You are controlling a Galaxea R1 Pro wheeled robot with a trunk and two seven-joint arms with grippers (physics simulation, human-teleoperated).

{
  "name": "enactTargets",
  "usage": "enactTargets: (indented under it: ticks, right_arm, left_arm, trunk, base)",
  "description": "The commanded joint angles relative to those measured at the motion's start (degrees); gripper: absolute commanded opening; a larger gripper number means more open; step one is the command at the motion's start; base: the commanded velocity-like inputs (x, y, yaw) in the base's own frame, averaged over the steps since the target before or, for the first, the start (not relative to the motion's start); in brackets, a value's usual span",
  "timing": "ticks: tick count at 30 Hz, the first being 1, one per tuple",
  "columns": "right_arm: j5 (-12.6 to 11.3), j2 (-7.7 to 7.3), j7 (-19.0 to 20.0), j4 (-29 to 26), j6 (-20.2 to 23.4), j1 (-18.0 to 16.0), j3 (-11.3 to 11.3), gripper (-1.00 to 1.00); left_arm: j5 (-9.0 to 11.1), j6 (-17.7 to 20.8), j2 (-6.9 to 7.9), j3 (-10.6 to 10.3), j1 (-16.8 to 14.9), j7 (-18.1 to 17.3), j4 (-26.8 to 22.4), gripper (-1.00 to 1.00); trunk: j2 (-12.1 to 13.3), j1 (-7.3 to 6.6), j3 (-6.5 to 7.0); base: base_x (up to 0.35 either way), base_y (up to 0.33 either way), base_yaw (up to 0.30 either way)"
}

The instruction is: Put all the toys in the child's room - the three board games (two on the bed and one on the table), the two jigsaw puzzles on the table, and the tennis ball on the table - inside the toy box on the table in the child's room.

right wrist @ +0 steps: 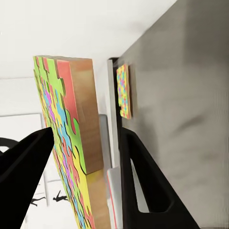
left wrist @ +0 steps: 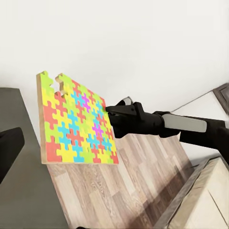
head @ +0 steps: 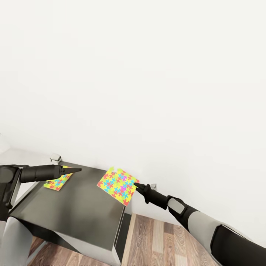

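The multicoloured jigsaw puzzle on its wooden board [head: 118, 186] is held clamped at one edge by the right hand [head: 136, 184], tilted above the dark surface [head: 79, 210] corner. With so thin a hold, slipping toward the wooden floor [head: 155, 240] is a risk. The left hand [head: 77, 170] cannot be judged apart or together.

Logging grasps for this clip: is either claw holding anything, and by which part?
The right claw holds a jigsaw puzzle by one edge, lifted clear of the table. The left claw hovers over the second puzzle, holding nothing.
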Motion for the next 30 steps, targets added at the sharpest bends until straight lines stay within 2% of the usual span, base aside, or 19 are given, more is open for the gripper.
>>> enactTargets:
  ticks: [1,17,23,30]
  right_arm:
    - [-0.60,0.02,0.15,0.11,0.40,-0.08,0.37,-1.00]
    - [-0.55,-0.06,0.16,0.13,0.32,-0.08,0.25,-1.00]
    - [-0.60,-0.06,0.15,0.11,-0.76,-0.08,0.29,-1.00]
    - [-0.66,-0.06,0.22,0.11,-1.03,-0.08,0.26,-1.00]
  left_arm:
    - [-0.51,0.59,-0.01,0.07,-0.04,-0.47,-0.05,1.00]
    - [-0.51,0.59,-0.03,0.08,-0.04,-0.47,-0.06,1.00]
    - [-0.51,0.59,-0.18,-0.04,0.00,-0.47,-0.05,1.00]
    - [-0.44,0.59,-0.50,-0.04,0.04,-0.47,-0.04,1.00]
  trunk:
    - [0.33,-0.21,0.09]
    - [6.75,-3.72,2.97]
    - [6.75,-3.72,3.18]
    - [6.75,-3.72,3.50]
  base:
    - [-0.030,0.000,0.000]
    - [-0.012,0.000,-0.002]
    - [-0.214,0.000,-0.122]
    - [-0.061,0.000,-0.167]
